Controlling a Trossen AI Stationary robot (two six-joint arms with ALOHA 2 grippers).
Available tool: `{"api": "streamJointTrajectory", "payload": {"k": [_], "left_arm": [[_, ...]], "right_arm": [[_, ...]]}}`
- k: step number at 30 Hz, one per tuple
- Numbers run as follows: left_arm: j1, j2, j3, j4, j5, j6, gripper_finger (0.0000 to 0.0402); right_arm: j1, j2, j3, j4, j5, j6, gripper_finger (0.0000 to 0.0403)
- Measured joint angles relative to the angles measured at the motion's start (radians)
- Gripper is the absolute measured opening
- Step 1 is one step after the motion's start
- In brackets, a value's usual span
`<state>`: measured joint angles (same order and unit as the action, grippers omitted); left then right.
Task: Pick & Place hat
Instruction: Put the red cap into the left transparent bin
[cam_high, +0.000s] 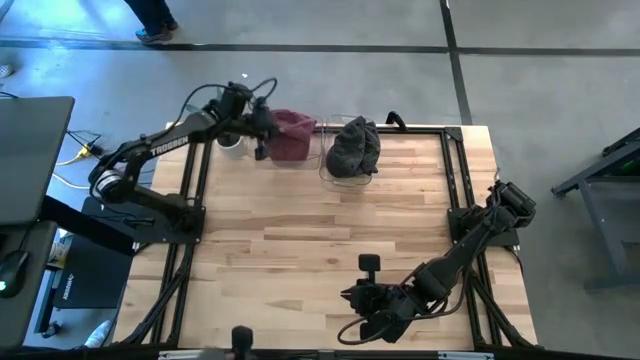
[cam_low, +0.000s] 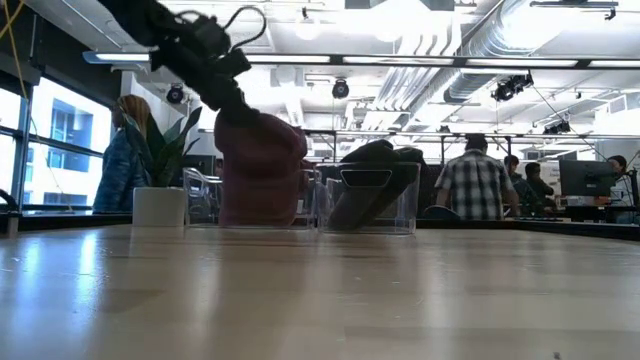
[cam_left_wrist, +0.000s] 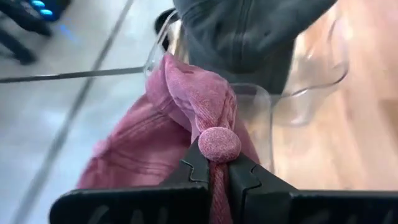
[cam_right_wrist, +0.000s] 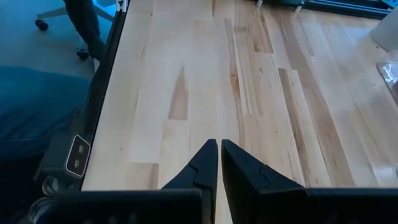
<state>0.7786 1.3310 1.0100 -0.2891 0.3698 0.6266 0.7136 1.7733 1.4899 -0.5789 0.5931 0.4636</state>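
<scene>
A maroon hat hangs at the table's far edge, left of the middle, with my left gripper shut on it. Just to its right, a dark grey hat sits in a clear plastic box. In the low view the maroon hat hangs beside the grey hat. Its lower end stands in a second clear box. My right gripper is shut on nothing, above the bare wood near the table's front edge. My left gripper pinches the maroon hat's crown just below its top button between its two fingers. Bunched cloth runs back between them. The fingers come slanting down from the table's left side. The hat hangs below them, slack and crumpled.
A white cup with a plant stands at the far left, close to my left gripper. Dark frame rails run along the table's sides. The wide wooden top lies between the two arms. People stand in the room behind.
</scene>
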Motion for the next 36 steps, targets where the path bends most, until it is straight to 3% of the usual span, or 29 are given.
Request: {"api": "streamJointTrajectory", "payload": {"k": [6,13,19,23,27,31,36], "left_arm": [[0.142,0.072,0.013,0.020,0.351,-0.137,0.0017],[0.219,0.158,0.054,0.027,0.595,-0.222,0.0099],[0.244,0.183,0.081,0.048,0.609,-0.239,0.0174],[0.243,0.168,0.114,-0.004,0.624,-0.209,0.0193],[0.229,0.100,0.143,-0.150,0.544,-0.045,0.0191],[0.170,0.075,0.160,-0.312,0.300,0.120,0.0184],[0.124,0.060,0.155,-0.397,0.015,0.193,0.0182]], "right_arm": [[-0.007,0.000,0.000,0.000,0.003,-0.019,0.0016],[-0.020,0.000,0.000,0.000,0.002,-0.019,0.0016],[-0.020,0.000,0.000,0.000,-0.001,-0.021,0.0016],[-0.020,0.000,0.000,0.000,-0.002,-0.019,0.0016],[-0.020,0.000,0.000,0.000,-0.002,-0.019,0.0017],[-0.020,0.000,0.000,-0.002,-0.002,-0.031,0.0016],[-0.020,0.000,0.000,-0.001,-0.002,-0.063,0.0016]]}}
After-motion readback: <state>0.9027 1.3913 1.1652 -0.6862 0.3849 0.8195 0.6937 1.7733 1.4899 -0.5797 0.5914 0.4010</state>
